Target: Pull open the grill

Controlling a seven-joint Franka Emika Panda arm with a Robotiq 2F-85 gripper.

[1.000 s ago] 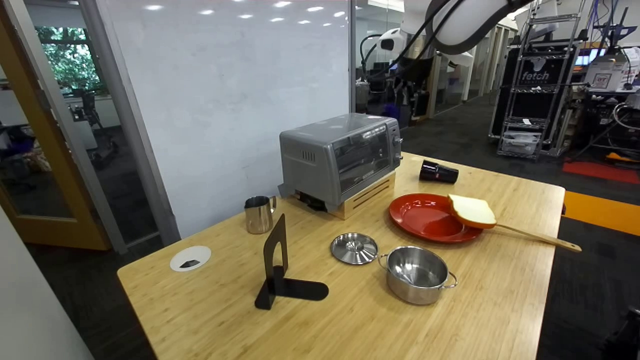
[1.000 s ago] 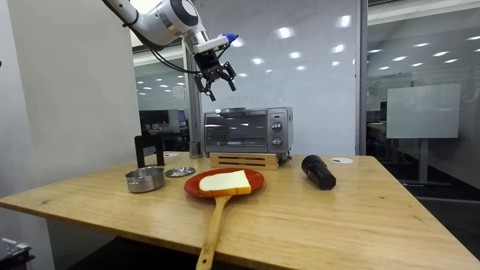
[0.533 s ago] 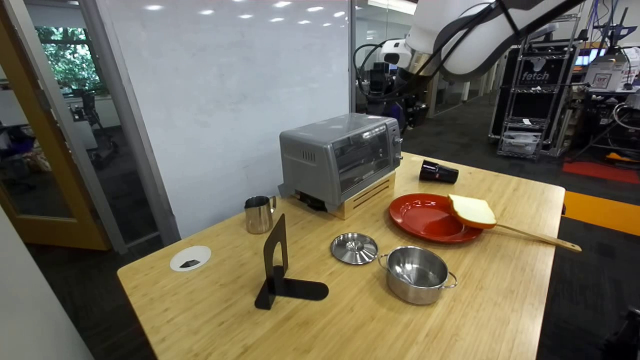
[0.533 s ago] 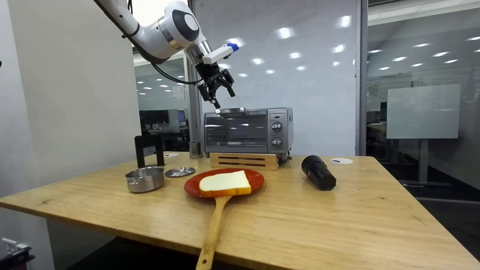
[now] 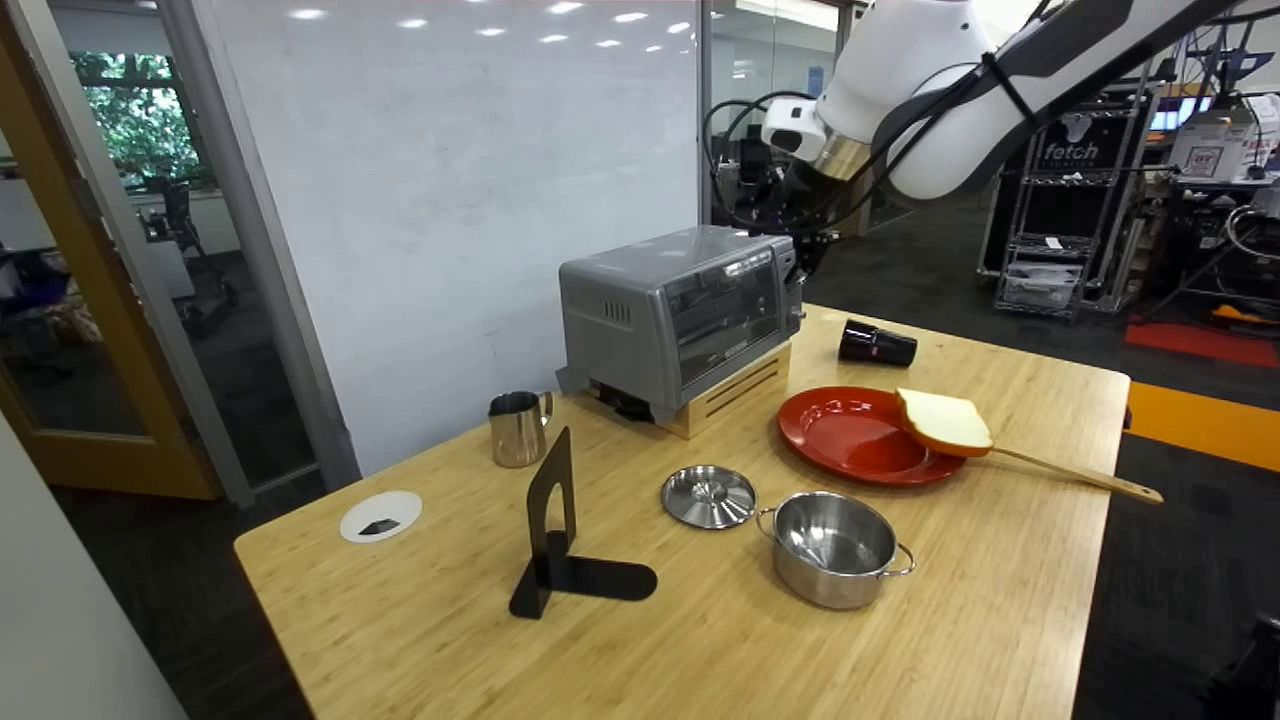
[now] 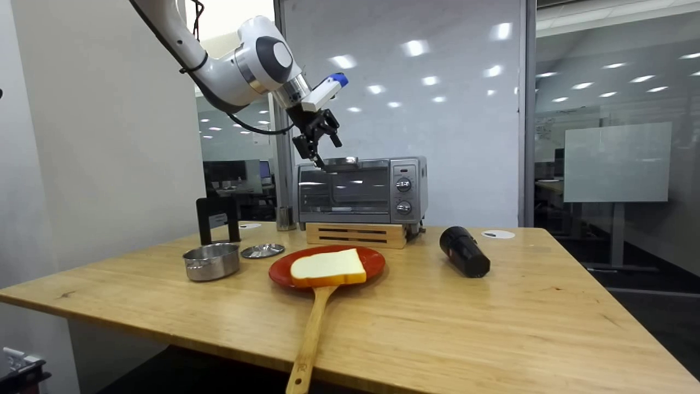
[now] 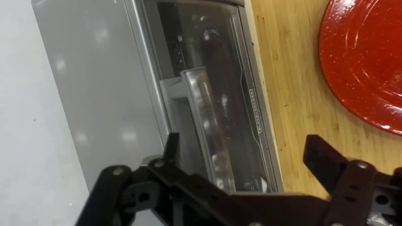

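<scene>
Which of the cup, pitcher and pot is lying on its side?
The black cup near the knobbed end of the toaster oven; the metal pitcher and metal pot both stand upright.

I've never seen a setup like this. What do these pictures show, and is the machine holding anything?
The machine is a jointed robot arm ending in a black two-fingered gripper. Two pictures come from cameras standing outside the robot; the third comes from its wrist, looking past the fingers at the handle of a grey toaster oven, whose glass door is shut.

The oven sits on a slatted wooden base on the table. Also there: a red plate with a bread slice over its edge, a wooden utensil reaching out from under the bread, a steel pot, a round lid, a metal jug, a black L-shaped stand and a black cup-like thing on its side.

The gripper holds nothing: its fingers are spread apart, near the handle.
</scene>
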